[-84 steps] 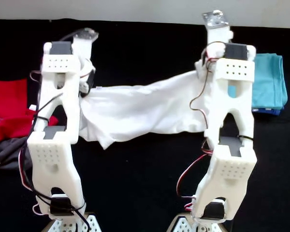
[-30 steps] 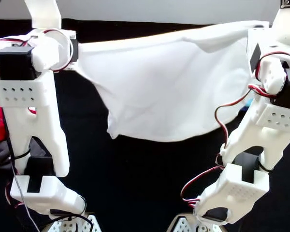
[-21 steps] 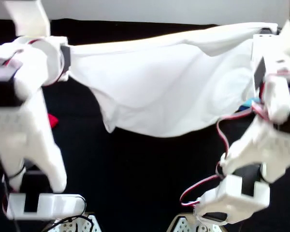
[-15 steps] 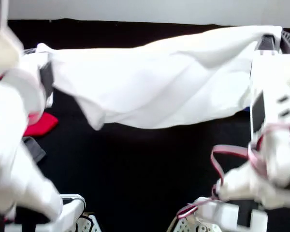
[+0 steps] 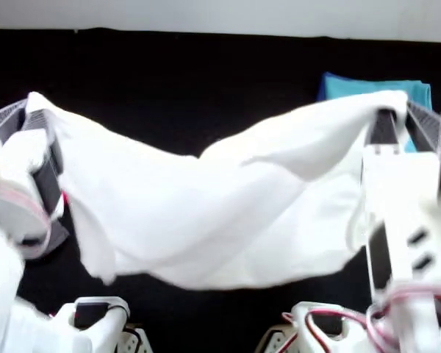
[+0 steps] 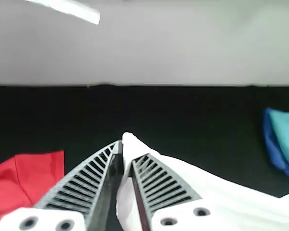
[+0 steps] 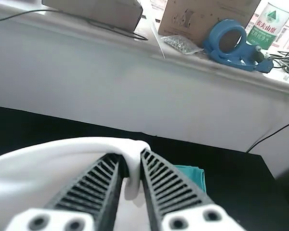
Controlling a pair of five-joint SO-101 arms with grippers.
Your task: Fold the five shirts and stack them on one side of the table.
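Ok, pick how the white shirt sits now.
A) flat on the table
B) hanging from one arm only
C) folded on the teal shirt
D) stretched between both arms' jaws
D: the white shirt spans the air, left jaws shut on one end, right jaws on the other.

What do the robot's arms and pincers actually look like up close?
The left arm and right arm are blocky white plastic. Red and white cables loop near the right arm's base. The left pincer and right pincer each have two dark grey tapering fingers with ribbed slats, on white mounts with small round holes.
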